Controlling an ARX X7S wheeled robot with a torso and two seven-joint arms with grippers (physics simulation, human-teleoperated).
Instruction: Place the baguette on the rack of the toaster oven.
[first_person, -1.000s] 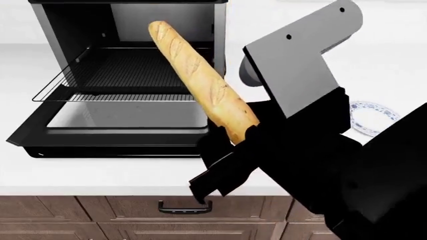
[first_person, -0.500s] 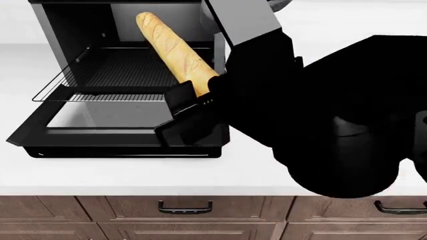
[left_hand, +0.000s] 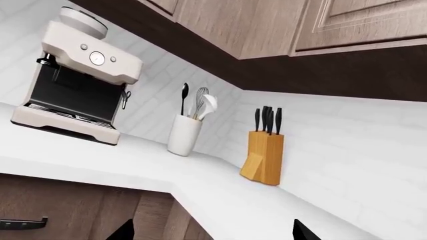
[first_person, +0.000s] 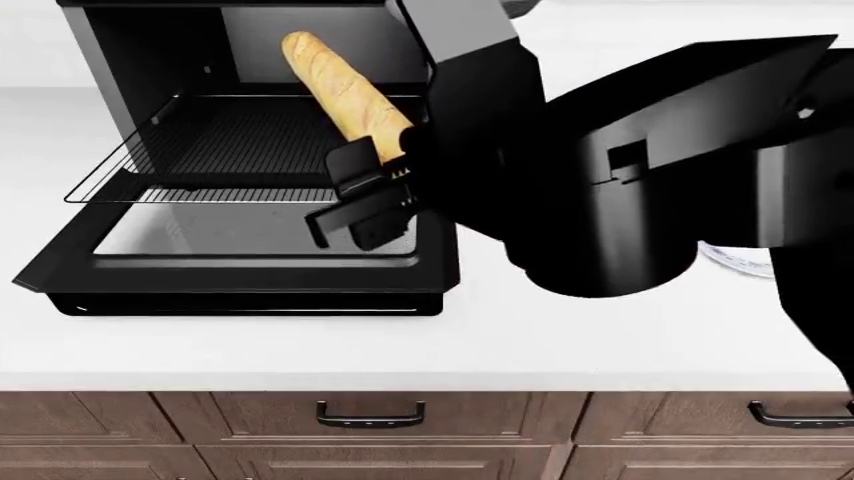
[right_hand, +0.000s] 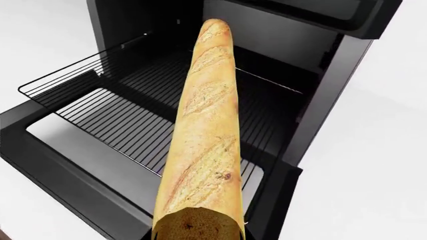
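I am holding the long golden-tan baguette (first_person: 342, 92) by its near end, my right gripper (first_person: 378, 190) clamped on it, its far end reaching above the silver wire rack (first_person: 200, 160) of the open black-and-silver toaster oven (first_person: 120, 60). It looks light, stiff, crumbly; end-held, it may droop. The oven holds only the rack. My left gripper is open and empty.

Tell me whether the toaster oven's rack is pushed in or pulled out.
Pulled out partway: the rack juts past the toaster oven opening, over the lowered door. The baguette is above it.
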